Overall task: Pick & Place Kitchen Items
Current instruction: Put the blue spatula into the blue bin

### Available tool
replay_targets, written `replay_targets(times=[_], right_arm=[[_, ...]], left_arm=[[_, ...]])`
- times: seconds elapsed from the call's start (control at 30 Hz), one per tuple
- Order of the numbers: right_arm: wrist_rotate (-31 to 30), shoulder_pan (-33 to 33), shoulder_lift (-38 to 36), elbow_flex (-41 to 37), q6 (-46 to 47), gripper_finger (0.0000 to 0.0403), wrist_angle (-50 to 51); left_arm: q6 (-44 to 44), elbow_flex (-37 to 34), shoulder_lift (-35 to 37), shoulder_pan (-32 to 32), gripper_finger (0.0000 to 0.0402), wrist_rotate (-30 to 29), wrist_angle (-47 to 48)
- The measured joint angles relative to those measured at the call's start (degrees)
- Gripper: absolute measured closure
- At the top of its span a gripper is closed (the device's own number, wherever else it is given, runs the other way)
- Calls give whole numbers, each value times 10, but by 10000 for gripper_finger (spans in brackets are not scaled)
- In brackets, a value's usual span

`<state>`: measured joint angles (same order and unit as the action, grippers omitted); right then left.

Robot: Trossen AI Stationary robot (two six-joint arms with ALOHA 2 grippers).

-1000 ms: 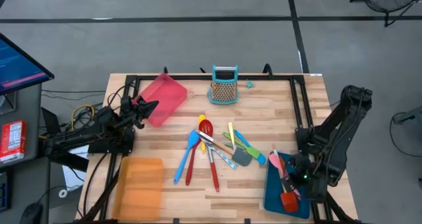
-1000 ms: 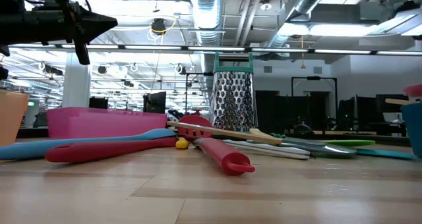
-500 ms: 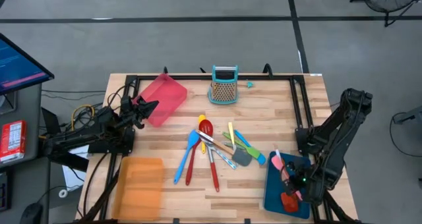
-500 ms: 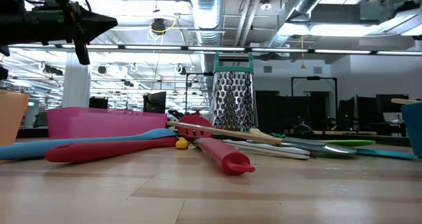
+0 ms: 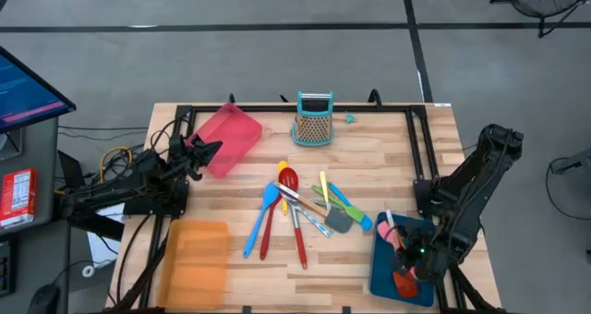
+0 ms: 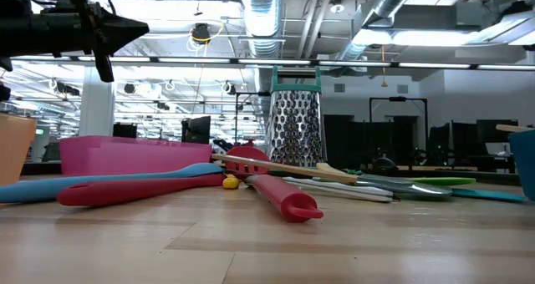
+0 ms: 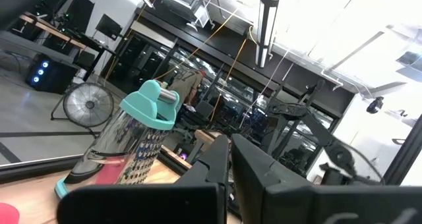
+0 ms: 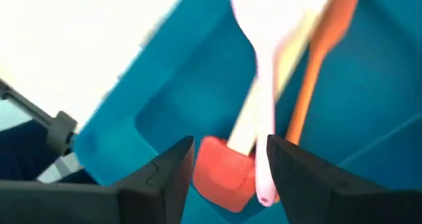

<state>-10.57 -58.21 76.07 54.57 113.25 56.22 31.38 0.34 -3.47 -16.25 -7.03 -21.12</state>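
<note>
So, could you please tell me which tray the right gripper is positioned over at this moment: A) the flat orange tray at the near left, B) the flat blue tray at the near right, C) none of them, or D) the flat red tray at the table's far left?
B: in the high view the right gripper is over the flat blue tray, fingers open around utensils lying in it.

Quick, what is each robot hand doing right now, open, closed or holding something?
Left hand: closed, empty, hanging by the red tray.
Right hand: open, holding nothing, over the utensils lying in the blue tray.
</note>
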Motion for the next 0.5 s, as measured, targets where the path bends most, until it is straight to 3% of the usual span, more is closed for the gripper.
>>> replay_targets(times=[0.23, 0.5], right_arm=[[-4, 157, 0, 102, -224, 222, 114], [-15, 360, 20, 113, -420, 233, 131]], left_arm=[[0, 0, 0, 0, 399, 0, 0], [0, 0, 0, 0, 399, 0, 0]])
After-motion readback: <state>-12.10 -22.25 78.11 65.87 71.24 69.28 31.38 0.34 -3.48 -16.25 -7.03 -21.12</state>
